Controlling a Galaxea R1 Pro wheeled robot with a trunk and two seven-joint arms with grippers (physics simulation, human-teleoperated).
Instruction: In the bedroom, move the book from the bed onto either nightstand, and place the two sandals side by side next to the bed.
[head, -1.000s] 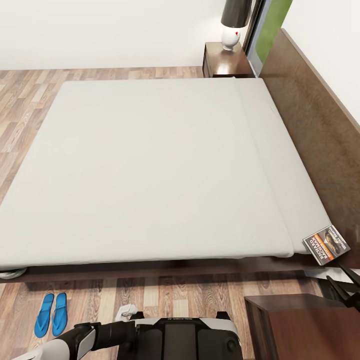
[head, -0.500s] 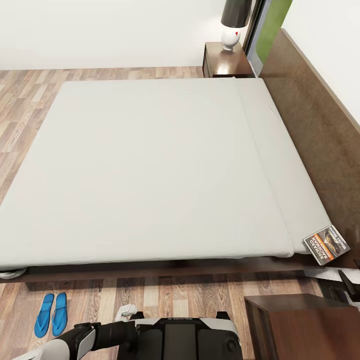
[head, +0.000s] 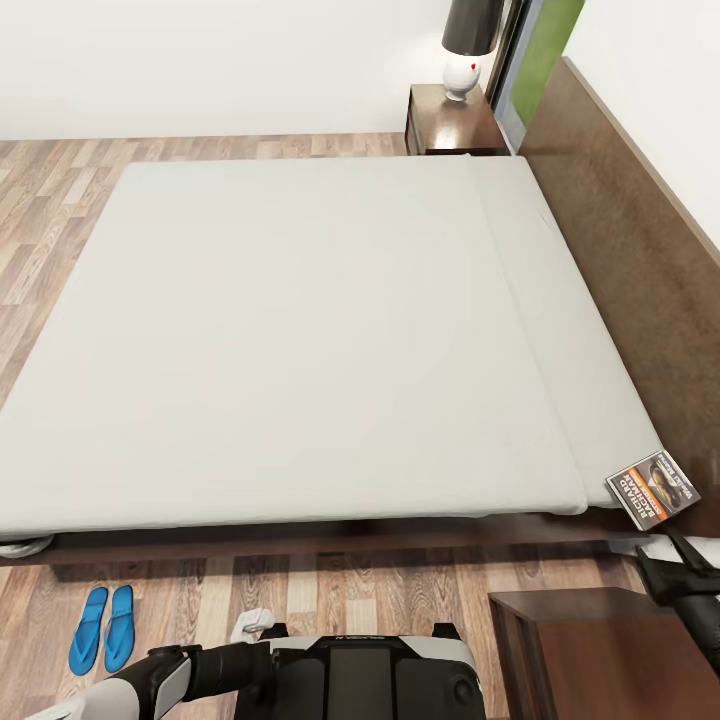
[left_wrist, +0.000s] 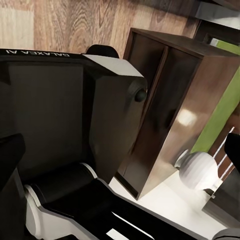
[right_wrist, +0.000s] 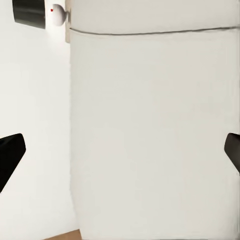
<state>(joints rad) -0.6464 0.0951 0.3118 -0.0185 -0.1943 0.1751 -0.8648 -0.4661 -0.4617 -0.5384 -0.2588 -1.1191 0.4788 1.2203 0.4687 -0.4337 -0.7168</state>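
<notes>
bed (head: 300, 330) corner: book (head: 653, 488) just beyond right gripper (head: 668, 572), seemingly open.

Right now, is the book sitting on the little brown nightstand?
No, the book lies on the near corner of the bed by the headboard, while the nightstand beside it holds a lamp.

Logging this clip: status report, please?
Right gripper open, just short of the book at the bed corner. Sandals paired on the floor. Near nightstand beside the arm; nothing blocking.

bright blue sandals (head: 104, 627), off-white bed (head: 300, 340), orange-banded dark book (head: 653, 487)
</notes>
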